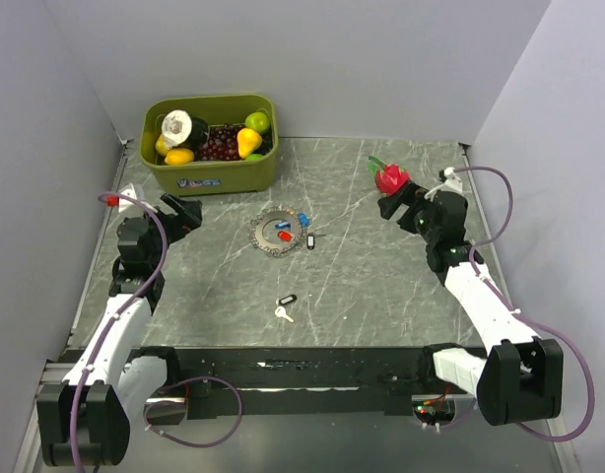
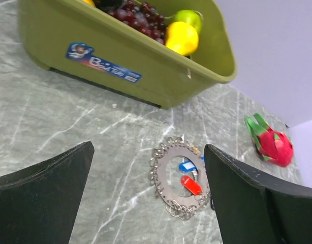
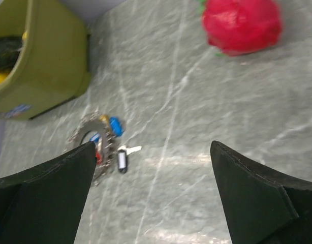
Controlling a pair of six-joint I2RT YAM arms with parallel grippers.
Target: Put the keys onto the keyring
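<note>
Black key (image 1: 287, 300): I am seeing it lying left to right, loose, on the near side of the keyring (image 1: 280, 234).
Left gripper (image 1: 189, 215): gaping wide, holding nothing, slightly closer.
Right gripper (image 1: 396, 205): gaping wide, holding nothing.

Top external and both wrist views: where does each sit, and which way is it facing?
Top external: above and behind the bases, looking down on the grey marble table; both arms, left end effector and right end effector show.
Left wrist: at the table's left, facing the round chain-edged metal keyring and olive-green plastic bin; its black fingers show.
Right wrist: at the right, tilted down toward the keyring; its black fingers show.
Shared: both wrist views catch keyring, bin and red dragon-fruit toy.
</note>
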